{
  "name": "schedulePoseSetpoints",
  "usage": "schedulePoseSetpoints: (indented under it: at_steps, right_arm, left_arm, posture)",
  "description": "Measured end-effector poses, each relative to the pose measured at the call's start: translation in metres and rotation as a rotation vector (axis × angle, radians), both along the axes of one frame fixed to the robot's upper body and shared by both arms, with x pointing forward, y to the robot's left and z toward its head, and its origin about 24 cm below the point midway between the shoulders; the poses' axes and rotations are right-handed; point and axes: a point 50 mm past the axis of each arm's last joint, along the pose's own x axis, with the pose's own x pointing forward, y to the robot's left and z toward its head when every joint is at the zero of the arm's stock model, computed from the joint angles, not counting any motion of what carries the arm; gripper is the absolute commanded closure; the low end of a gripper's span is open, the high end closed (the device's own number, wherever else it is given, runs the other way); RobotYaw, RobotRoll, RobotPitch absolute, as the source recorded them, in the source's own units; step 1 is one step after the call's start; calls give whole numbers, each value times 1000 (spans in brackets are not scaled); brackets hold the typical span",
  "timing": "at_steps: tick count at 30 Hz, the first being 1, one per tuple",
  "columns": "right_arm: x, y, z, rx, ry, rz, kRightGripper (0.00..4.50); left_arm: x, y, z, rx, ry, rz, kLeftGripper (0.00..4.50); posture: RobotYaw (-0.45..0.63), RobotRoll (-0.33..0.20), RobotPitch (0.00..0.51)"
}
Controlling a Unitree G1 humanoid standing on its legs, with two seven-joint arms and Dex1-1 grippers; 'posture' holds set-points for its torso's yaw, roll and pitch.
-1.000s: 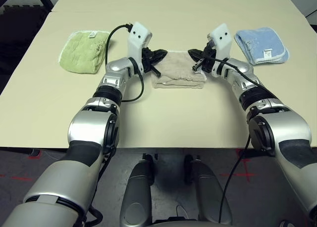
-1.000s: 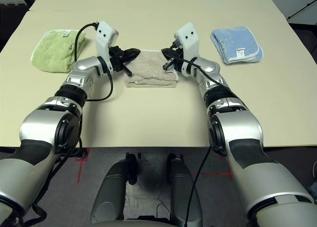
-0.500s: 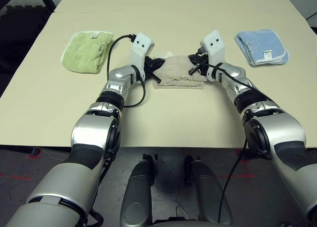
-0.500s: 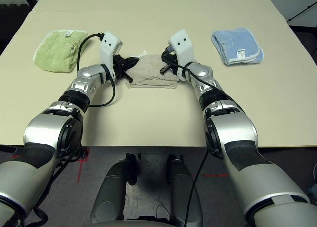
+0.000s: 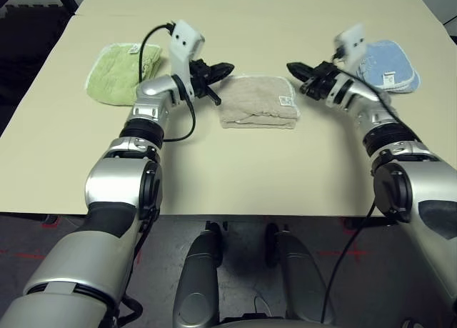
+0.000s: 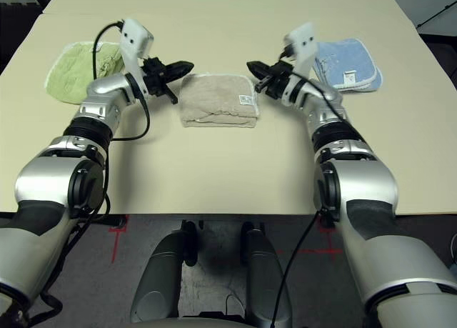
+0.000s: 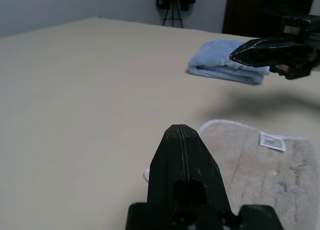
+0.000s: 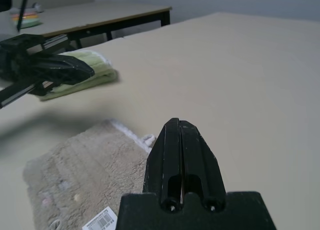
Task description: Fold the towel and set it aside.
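Folded beige terry towel [image 5: 257, 111] lies mid-bench, both grippers clear of it.
Left gripper [image 5: 223, 69] and right gripper [image 5: 294, 68] hover pinched shut, empty, either side; to set it aside, open, grip both ends evenly, lift level.

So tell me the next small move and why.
Probably open the right hand and lower it to the towel's near edge to slide it aside: the towel already lies folded, and both hands, the left hand included, hover shut beside it, holding nothing.
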Motion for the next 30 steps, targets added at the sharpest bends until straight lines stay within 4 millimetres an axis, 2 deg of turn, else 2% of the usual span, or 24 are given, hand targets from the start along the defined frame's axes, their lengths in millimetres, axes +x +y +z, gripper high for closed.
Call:
schedulePoseSetpoints:
  at_steps: [3, 5, 10, 14, 15, 19, 26, 28, 30]
  right_arm:
    - [-7, -11, 4, -36, -21, 60, 4500]
    - [-12, -15, -1, -98, -22, 104, 4500]
    - [-27, -34, -27, -280, 47, 179, 4500]
    - [-32, -42, -33, -370, 53, 198, 4500]
    - [-33, -43, -34, -384, 53, 202, 4500]
    - [-38, -48, -35, -448, 76, 238, 3423]
    - [-43, -55, -37, -481, 97, 255, 797]
    - [-43, -55, -38, -471, 108, 256, 105]
    - [-42, -55, -37, -426, 135, 246, 41]
  left_arm:
    - [-8, 4, 8, 6, -20, -119, 4479]
    - [-13, 4, 8, 24, -24, -193, 4479]
    - [-22, 21, -30, 75, 89, -246, 4479]
    - [-24, 21, -36, 94, 92, -249, 4479]
    - [-25, 21, -36, 101, 89, -251, 4110]
    - [-28, 24, -49, 122, 106, -258, 2769]
    - [-34, 26, -44, 156, 79, -311, 60]
    - [-35, 25, -43, 153, 72, -328, 0]
    - [-36, 25, -44, 158, 73, -341, 0]
  posture:
    - [32, 0, 270]
    - [28, 0, 272]
    - [32, 0, 272]
    - [30, 0, 272]
    - [26, 0, 269]
    - [21, 0, 265]
    - [18, 0, 255]
    - [19, 0, 253]
    - [20, 0, 251]
